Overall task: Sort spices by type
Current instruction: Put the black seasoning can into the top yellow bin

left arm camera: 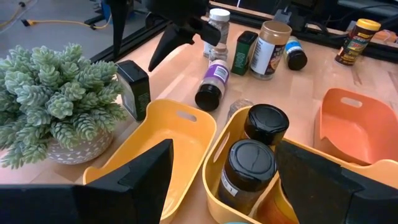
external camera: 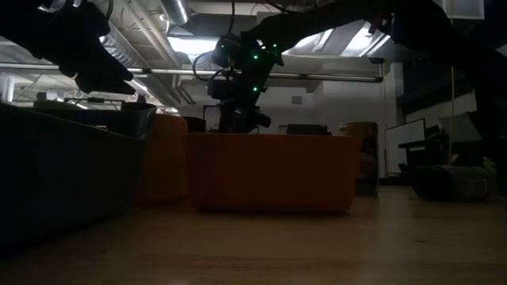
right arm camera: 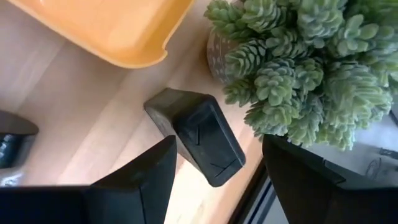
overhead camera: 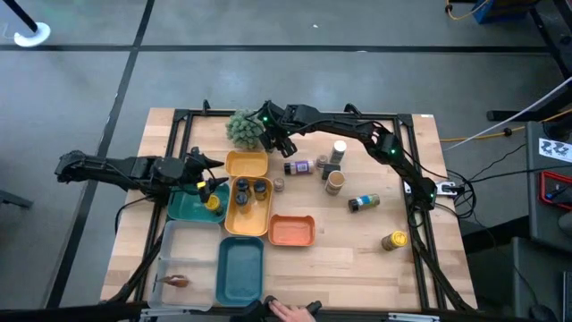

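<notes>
We see a fuzzy green plant [overhead camera: 242, 126] beside yellow trays [overhead camera: 247, 165], an orange tray [overhead camera: 290, 232] (empty) and teal trays [overhead camera: 241, 268] nearby.

Your orange tray [external camera: 269, 172] sat dead center on the wooden table [external camera: 317, 245], an arm with green lights [external camera: 245, 59] hanging behind it.
</notes>
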Robot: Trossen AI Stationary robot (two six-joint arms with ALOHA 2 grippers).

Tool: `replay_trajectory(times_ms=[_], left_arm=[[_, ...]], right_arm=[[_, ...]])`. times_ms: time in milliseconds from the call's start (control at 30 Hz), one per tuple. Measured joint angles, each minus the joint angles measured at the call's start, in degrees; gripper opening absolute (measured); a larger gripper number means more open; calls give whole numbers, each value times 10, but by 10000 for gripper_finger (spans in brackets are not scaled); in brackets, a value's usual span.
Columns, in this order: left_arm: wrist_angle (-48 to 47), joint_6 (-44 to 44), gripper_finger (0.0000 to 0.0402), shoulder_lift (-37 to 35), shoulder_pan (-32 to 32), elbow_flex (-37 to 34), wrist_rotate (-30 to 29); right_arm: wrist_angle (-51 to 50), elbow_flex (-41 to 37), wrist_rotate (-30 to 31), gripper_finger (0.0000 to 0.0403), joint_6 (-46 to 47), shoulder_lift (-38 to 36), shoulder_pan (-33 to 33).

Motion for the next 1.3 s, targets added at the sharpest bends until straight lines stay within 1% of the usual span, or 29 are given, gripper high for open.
replay_trajectory(times_ms=[200,467,633,900,1033,1167,1300], left_arm=[[0,1,263,0,0,0,0],[0,0,263,0,0,0,0],[0,0,263,0,0,0,0],[0,1,263,0,0,0,0],[0,0,263,0,0,0,0],[0,-1,263,0,0,0,0],[0,2,263,0,0,0,0]], right_arm=[[24,0,0,239,-15,0,-1],[16,0,0,239,-14,0,0],[-12,0,0,239,-14,0,0],[1,0,0,239,-17,0,0],[-2,0,0,239,-26,16,0],[14,-1,21,239,-30,32,0],[22,-1,24,239,-38,38,0]])
